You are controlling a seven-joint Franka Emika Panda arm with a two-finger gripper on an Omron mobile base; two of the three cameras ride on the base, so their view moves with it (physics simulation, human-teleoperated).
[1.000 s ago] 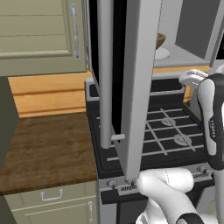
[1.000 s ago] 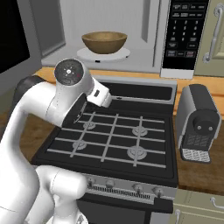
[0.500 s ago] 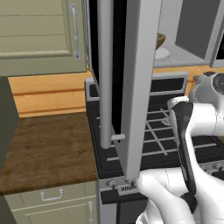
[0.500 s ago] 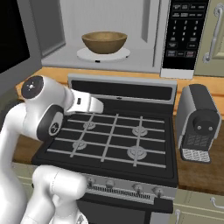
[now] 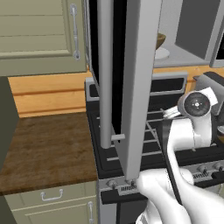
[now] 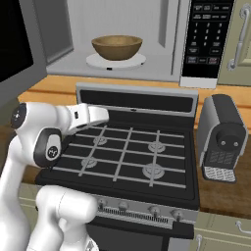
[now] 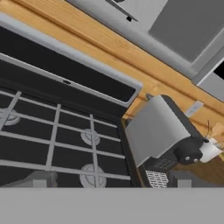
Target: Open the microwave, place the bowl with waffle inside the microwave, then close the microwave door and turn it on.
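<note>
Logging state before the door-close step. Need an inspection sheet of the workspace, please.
Surface: black stove with four burners, wood counter beside it.
Job's things: microwave open; bowl sits on the white turntable inside; waffle not discernible; microwave door swung wide out over the stove.
Clutter: grey coffee machine on the counter by the stove.
Pincer: tips barely show, low over the stove; state cannot be told.
Cables: nothing seen.
Surroundings: beige cabinets, drawer below.
</note>
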